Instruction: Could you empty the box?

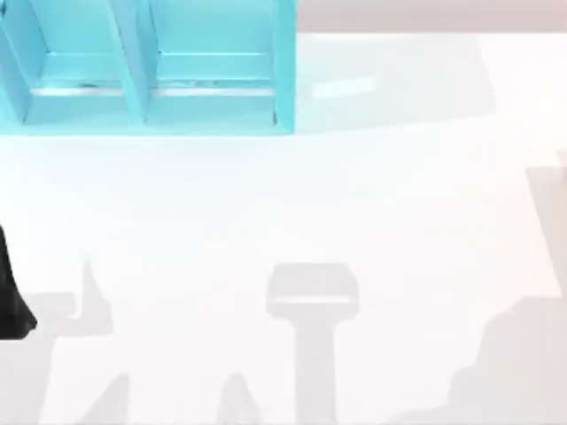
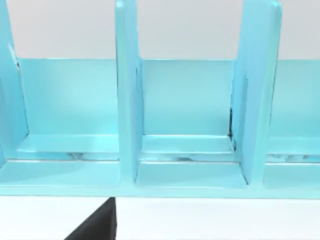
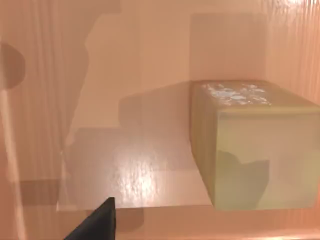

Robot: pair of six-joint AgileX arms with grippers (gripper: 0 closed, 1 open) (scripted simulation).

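In the right wrist view I look into the box, whose floor and walls are light wood. An olive-green block with a pale speckled top rests on the box floor against one wall. A black part of my right gripper shows at the picture's edge, apart from the block, with nothing seen in it. My left arm sits at the table's left edge in the top view, and a black part of my left gripper hangs over the white table in front of a blue rack.
A light blue rack with upright dividers and open compartments stands at the back left of the white table. Grey shadows of the arms lie across the table's front.
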